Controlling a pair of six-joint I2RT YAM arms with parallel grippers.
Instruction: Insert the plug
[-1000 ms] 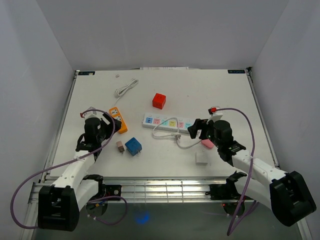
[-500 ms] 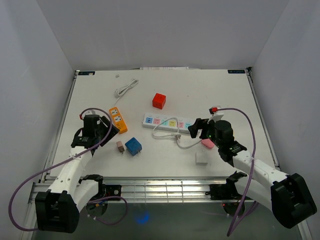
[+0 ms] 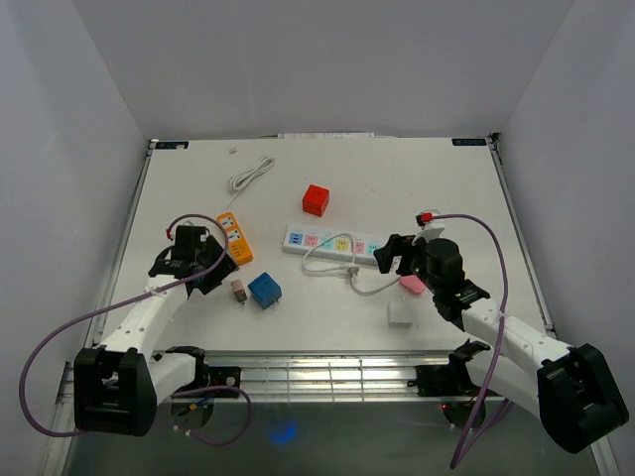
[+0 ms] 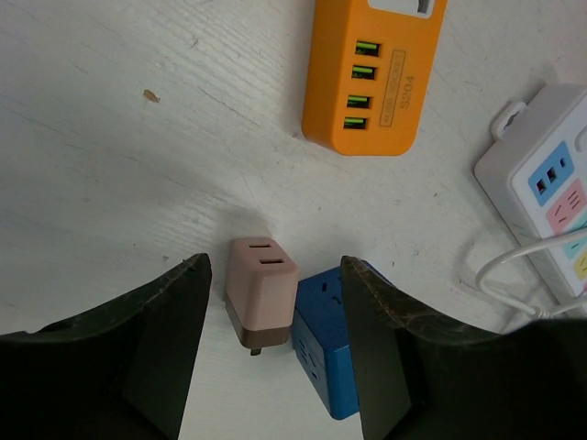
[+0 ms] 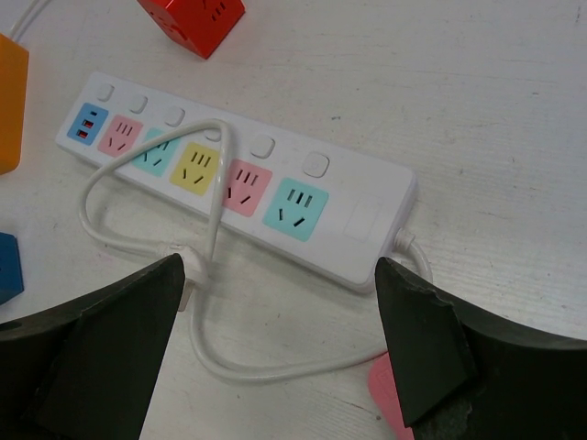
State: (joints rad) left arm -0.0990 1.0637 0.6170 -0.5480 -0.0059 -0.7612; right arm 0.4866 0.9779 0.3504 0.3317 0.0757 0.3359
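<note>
Swinging round over the last second, the left gripper [image 4: 273, 264] has turned toward the tan plug [image 4: 260, 291] and drawn its jaws narrower. They now hang above the plug, still short of it, gripping nothing. Nearest the arm bases on the right lies a small white block [image 3: 399, 314], with a pink piece [image 3: 412, 286] just beyond it. On the left, the tan plug lies flat on the table [image 3: 446, 198] with its brown pronged end toward the wrist, right beside a blue cube adapter [image 4: 321, 353]; whether the two touch I cannot tell. The right gripper [image 5: 280, 268] has held its place, spread wide and released above the near end of the white power strip [image 5: 358, 220], whose white cord [image 5: 138, 234] loops across its coloured sockets. An orange strip [image 4: 374, 78] lies just past the tan plug. Farther back sits a red cube [image 3: 316, 199], and farthest, a coiled white cable [image 3: 248, 177].
</note>
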